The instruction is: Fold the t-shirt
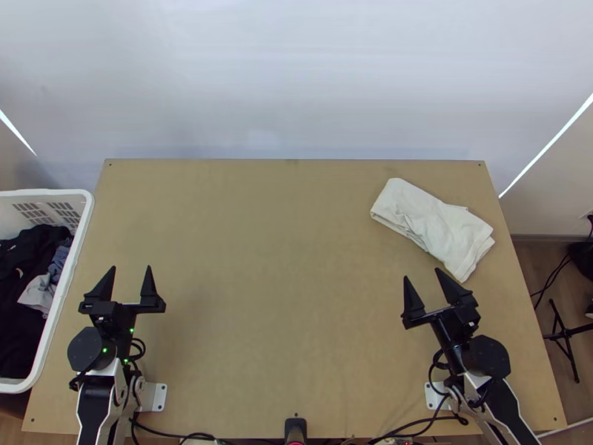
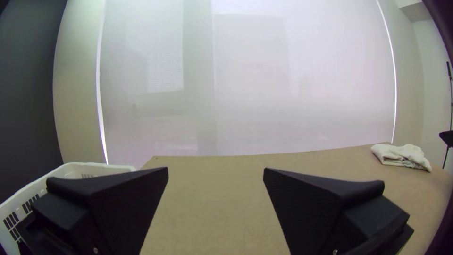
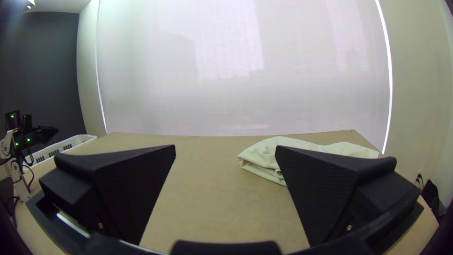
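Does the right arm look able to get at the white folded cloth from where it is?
Probably yes: the right gripper is open just short of the cloth, with nothing visible between them.

Seen from above, the off-white t-shirt [image 1: 434,222] lies folded, rumpled, at the surface's [image 1: 274,297] two o'clock, slanting ten to four.

The t-shirt [image 1: 434,226] is lying on the table [image 1: 282,252], ahead and to the right of the right gripper [image 1: 422,274], near its fingertips, and well apart from the left gripper [image 1: 131,267], far off to its right. The basket [image 1: 44,193] is standing left of the left gripper, with clothes [image 1: 26,256] lying inside.
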Controlling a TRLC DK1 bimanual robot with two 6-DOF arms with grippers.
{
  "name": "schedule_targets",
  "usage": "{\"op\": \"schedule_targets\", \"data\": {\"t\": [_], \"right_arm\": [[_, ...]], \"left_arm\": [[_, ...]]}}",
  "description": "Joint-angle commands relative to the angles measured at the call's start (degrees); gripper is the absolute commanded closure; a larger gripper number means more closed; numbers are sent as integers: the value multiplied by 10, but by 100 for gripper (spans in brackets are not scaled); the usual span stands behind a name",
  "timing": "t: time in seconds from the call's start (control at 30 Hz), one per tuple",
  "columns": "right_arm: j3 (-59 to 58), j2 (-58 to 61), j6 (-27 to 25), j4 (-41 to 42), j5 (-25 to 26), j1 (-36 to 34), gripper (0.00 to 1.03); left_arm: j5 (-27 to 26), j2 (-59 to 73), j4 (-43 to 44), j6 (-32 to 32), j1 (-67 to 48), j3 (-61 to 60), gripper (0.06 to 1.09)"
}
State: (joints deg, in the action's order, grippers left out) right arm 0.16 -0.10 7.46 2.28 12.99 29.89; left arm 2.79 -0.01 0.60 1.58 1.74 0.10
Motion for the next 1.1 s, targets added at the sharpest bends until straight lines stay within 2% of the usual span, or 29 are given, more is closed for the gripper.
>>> {"op": "schedule_targets", "data": {"t": [0.0,0.67,0.8,0.97,1.07], "right_arm": [[0,0,0,0,0,0,4],[0,0,0,0,0,0,4],[0,0,0,0,0,0,4],[0,0,0,0,0,0,4],[0,0,0,0,0,1,4]], "left_arm": [[0,0,0,0,0,0,10],[-1,-3,-9,-21,-15,22,10],[6,-2,43,0,-40,35,10],[22,23,30,-2,-45,134,11],[39,91,10,-7,-38,216,11]]}}
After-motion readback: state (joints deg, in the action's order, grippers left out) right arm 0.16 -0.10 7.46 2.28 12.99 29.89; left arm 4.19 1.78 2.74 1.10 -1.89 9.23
